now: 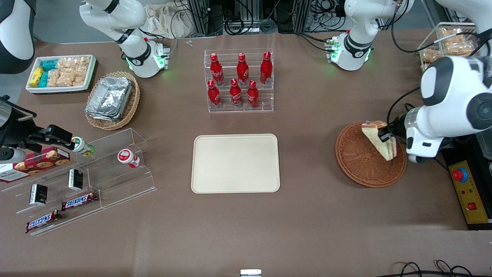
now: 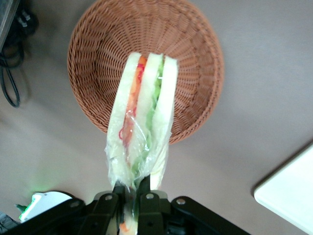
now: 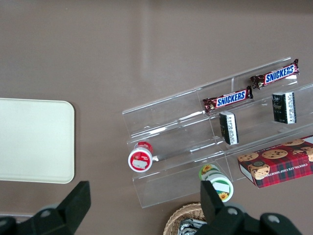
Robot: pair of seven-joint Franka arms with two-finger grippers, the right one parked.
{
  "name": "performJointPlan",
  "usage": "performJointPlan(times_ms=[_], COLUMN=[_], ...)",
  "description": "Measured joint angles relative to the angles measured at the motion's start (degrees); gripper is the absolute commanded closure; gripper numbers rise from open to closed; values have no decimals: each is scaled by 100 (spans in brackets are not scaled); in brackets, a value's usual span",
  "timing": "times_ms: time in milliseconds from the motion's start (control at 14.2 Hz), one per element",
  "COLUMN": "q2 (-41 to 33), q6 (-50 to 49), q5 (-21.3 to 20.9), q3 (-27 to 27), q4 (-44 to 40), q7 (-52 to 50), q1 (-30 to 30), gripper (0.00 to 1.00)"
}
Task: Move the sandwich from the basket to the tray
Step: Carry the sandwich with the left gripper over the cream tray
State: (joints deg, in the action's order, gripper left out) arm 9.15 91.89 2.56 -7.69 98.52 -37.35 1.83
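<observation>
We see the cream tray (image 1: 235, 163) bare at the table's middle, well apart from the round wicker basket (image 1: 359, 161). Our gripper (image 2: 132, 196) hangs above the basket, its jaws pinching only one corner of the wrapped sandwich (image 2: 142, 127). With so thin a hold, the wrap could slip and the wedge drop.

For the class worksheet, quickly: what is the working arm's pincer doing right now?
Left pincer: closed on the clear-wrapped triangular sandwich, held above the round reddish-brown wicker basket.
</observation>
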Motion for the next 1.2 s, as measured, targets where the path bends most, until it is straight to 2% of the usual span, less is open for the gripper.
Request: performJointPlan(times_ms=[211, 492, 703, 844, 984, 1195], q2=[20, 92, 202, 388, 644, 1213], q6=[-375, -443, -423, -209, 234, 826], q5=[6, 12, 13, -42, -275, -378], q3=[-197, -940, -1627, -2036, -2374, -2454], q4=[-546, -825, -850, -870, -878, -881], q7=[522, 561, 560, 510, 133, -182], q1=[3, -14, -37, -48, -161, -610], gripper=[100, 97, 100, 100, 100, 100])
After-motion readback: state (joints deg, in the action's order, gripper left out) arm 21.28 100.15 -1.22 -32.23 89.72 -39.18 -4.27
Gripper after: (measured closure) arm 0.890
